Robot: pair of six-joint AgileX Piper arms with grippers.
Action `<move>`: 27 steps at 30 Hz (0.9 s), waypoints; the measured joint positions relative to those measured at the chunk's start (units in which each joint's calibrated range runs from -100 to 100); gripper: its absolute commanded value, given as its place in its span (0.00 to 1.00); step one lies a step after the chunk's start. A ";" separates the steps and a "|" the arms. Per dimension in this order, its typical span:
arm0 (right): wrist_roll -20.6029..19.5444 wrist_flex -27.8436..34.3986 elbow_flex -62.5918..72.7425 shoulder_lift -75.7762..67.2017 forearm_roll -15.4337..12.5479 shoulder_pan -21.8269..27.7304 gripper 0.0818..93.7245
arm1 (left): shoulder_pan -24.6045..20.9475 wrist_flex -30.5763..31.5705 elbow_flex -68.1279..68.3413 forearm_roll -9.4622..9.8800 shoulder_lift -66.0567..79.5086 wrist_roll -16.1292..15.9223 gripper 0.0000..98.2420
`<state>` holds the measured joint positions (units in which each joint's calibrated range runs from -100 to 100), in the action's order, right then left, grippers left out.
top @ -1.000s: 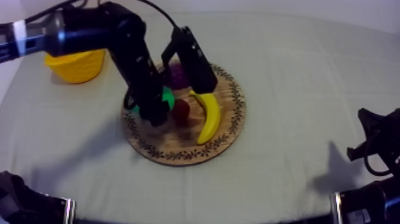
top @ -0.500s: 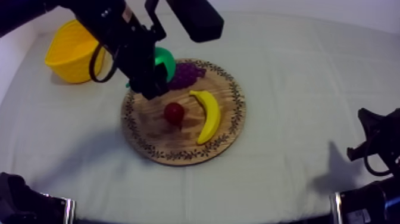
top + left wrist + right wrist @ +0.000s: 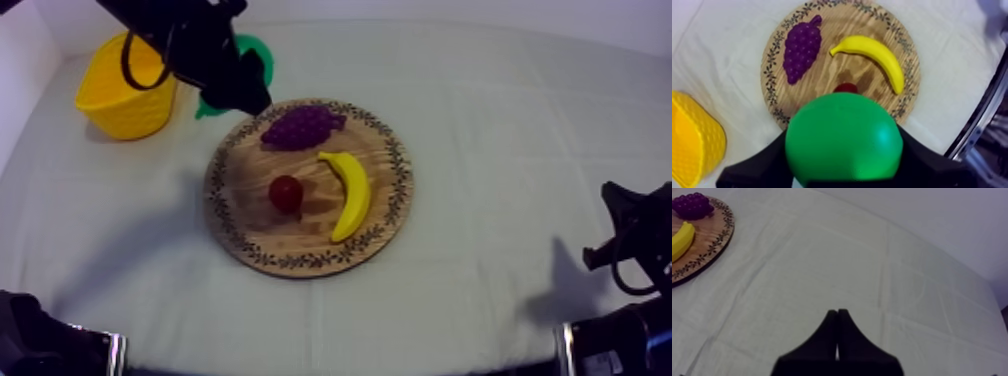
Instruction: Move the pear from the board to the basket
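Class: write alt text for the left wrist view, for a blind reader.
The left gripper holds a green pear; beyond it the wooden board bears grapes, a banana and a small red fruit, with the yellow basket beside it.

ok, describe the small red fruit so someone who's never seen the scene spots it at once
Find the round wooden board in the middle of the table. Three fruits lie on it: a purple bunch of grapes, a yellow banana and, beside the banana without touching it, the small red fruit. It is the only red one, round and the smallest.
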<state>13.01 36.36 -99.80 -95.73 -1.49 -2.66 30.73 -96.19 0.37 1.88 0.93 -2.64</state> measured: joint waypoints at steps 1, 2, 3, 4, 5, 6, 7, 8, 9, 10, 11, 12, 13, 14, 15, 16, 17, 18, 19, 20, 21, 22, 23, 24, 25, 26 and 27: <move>0.00 0.00 0.00 0.00 0.00 0.00 0.00 | -0.17 -0.41 -0.28 -0.07 0.20 1.02 0.48; 0.00 0.00 0.00 0.00 0.00 0.00 0.00 | -0.44 -0.88 -0.69 -0.14 0.41 2.14 0.48; 0.00 0.00 0.00 0.00 0.00 0.00 0.00 | -0.73 -1.39 -1.03 -0.18 0.54 3.33 0.48; 0.00 0.00 0.00 0.00 0.00 0.00 0.00 | -0.97 -2.08 -1.23 -0.28 0.71 4.59 0.48; 0.00 0.00 0.00 0.00 0.00 0.00 0.00 | -1.32 -2.57 -1.48 -0.53 0.94 5.89 0.48; 0.00 0.00 0.00 0.00 0.00 0.00 0.00 | -1.65 -2.80 -1.48 -0.79 1.02 7.23 0.49; 0.00 0.00 0.00 0.00 0.00 0.00 0.00 | -1.92 -3.04 -1.48 -1.00 1.16 8.30 0.49; 0.00 0.00 0.00 0.00 0.00 0.00 0.00 | -2.14 -3.25 -1.48 -1.36 1.26 9.65 0.49; 0.00 0.00 0.00 0.00 0.00 0.00 0.00 | -2.22 -3.36 -1.42 -1.56 1.33 10.97 0.49; 0.00 0.00 0.00 0.00 0.00 0.00 0.00 | -2.27 -3.41 -1.36 -1.88 1.33 12.02 0.49; 0.00 0.00 0.00 0.00 0.00 0.00 0.00 | -2.38 -3.39 -1.34 -1.88 1.39 13.34 0.49; 0.00 0.00 0.00 0.00 0.00 0.00 0.00 | -2.47 -3.39 -1.34 -1.88 1.46 14.57 0.49; 0.00 0.00 0.00 0.00 0.00 0.00 0.00 | -2.52 -3.39 -1.42 -1.88 1.46 15.71 0.49; 0.00 0.00 0.00 0.00 0.00 0.00 0.00 | -2.76 -3.15 -1.65 -2.18 1.33 16.75 0.49; 0.00 0.00 0.00 0.00 0.00 0.00 0.00 | -3.04 -3.05 -2.06 -1.88 1.15 17.58 0.50; 0.00 0.00 0.00 0.00 0.00 0.00 0.00 | -3.37 -2.97 -2.36 -1.88 1.02 18.12 0.50; 0.00 0.00 0.00 0.00 0.00 0.00 0.00 | -3.80 -2.88 -2.90 -1.88 0.68 18.61 0.50; 0.00 0.00 0.00 0.00 0.00 0.00 0.00 | -4.32 -2.71 -3.51 -1.88 0.28 18.93 0.50; 0.00 0.00 0.00 0.00 0.00 0.00 0.00 | -4.79 -2.71 -4.16 -1.88 -0.06 19.04 0.50; 0.00 0.00 0.00 0.00 0.00 0.00 0.00 | -5.47 -2.76 -4.88 -1.88 -0.59 19.03 0.50; 0.00 0.00 0.00 0.00 0.00 0.00 0.00 | -6.28 -2.76 -5.76 -1.88 -1.25 18.78 0.50; 0.00 0.00 0.00 0.00 0.00 0.00 0.00 | -7.18 -2.56 -6.66 -1.88 -1.94 18.35 0.50; 0.00 0.00 0.00 0.00 0.00 0.00 0.00 | -7.97 -2.57 -7.37 -1.88 -2.54 17.75 0.50; 0.00 0.00 0.00 0.00 0.00 0.00 0.00 | -9.00 -2.57 -8.40 -1.57 -3.30 16.94 0.50; 0.00 0.00 0.00 0.00 0.00 0.00 0.00 | -10.08 -2.57 -9.48 -1.48 -4.12 15.95 0.49; 0.00 0.00 0.00 0.00 0.00 0.00 0.00 | -11.18 -2.57 -10.37 -1.48 -4.94 15.01 0.49; 0.00 0.00 0.00 0.00 0.00 0.00 0.00 | -12.34 -2.57 -11.63 -1.31 -5.87 13.86 0.49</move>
<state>13.01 36.36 -99.80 -95.73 -1.49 -2.66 18.40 -98.76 -11.26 0.57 -4.94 11.22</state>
